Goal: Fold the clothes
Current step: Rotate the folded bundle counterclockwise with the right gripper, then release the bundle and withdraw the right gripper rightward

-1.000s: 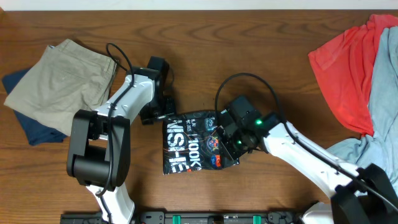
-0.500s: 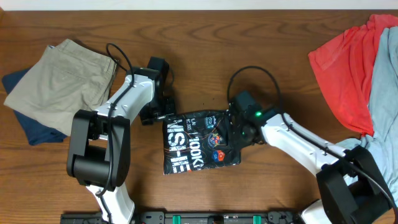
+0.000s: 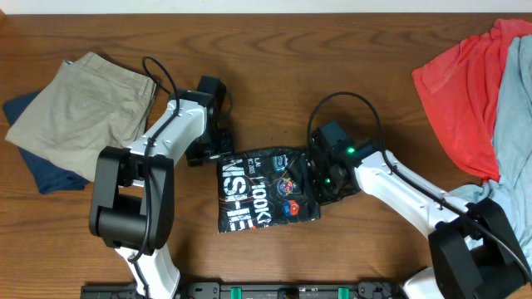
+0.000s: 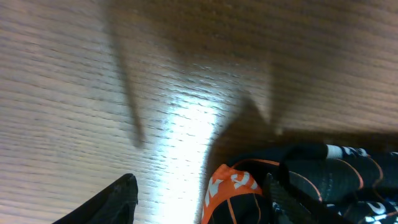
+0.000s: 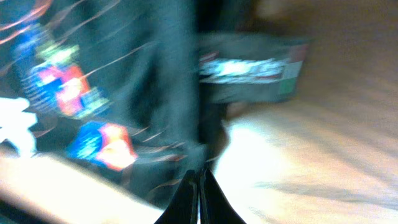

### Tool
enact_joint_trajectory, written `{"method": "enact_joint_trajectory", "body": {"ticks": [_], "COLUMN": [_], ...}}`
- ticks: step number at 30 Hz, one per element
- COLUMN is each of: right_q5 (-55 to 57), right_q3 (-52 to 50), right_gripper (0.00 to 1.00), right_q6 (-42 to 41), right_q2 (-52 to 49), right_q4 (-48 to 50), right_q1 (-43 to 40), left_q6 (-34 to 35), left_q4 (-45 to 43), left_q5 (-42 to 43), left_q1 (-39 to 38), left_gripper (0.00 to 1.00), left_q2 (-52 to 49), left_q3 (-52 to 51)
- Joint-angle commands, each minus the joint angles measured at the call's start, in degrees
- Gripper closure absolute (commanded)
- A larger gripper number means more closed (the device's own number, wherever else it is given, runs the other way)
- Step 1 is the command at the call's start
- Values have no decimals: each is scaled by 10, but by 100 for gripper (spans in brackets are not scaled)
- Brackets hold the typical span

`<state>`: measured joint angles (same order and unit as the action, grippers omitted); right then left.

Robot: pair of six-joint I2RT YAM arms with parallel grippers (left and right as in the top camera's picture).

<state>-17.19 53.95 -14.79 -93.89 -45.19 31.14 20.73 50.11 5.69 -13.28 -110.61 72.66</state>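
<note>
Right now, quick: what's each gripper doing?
Left gripper: open, fingers either side of the jersey corner.
Right gripper: shut at the jersey's edge; whether it pinches fabric cannot be told.

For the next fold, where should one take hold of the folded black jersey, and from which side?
The black jersey lies flat as a folded rectangle, so probably pinch its right edge, coming low from the right with one finger sliding under along the table. There the stacked layers are exposed; from above only the top layer would catch.
</note>
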Motion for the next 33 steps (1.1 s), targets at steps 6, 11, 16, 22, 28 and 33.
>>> {"method": "enact_joint_trajectory", "body": {"ticks": [6, 11, 16, 22, 28, 33], "right_q5": [-37, -28, -20, 63, 141, 183], "right_q3": [-6, -40, -77, -98, -98, -98], "right_gripper": [97, 96, 96, 98, 99, 97], "right_q6": [26, 26, 15, -15, -36, -36], "right_q2": [10, 9, 9, 9, 9, 9], "right_q4": [-23, 16, 69, 103, 212, 306], "right_q1": [42, 64, 64, 63, 55, 31], "left_q6": [-8, -8, -7, -5, 16, 51], "left_q4": [12, 19, 6, 6, 42, 90], "left_q5": [-21, -22, -30, -30, -29, -1], "left_q1": [0, 0, 0, 0, 0, 0], "left_gripper": [35, 35, 35, 35, 36, 40], "left_q2": [-9, -9, -9, -9, -9, -9], "left_q3": [-5, -19, -47, -58, -58, -58]}}
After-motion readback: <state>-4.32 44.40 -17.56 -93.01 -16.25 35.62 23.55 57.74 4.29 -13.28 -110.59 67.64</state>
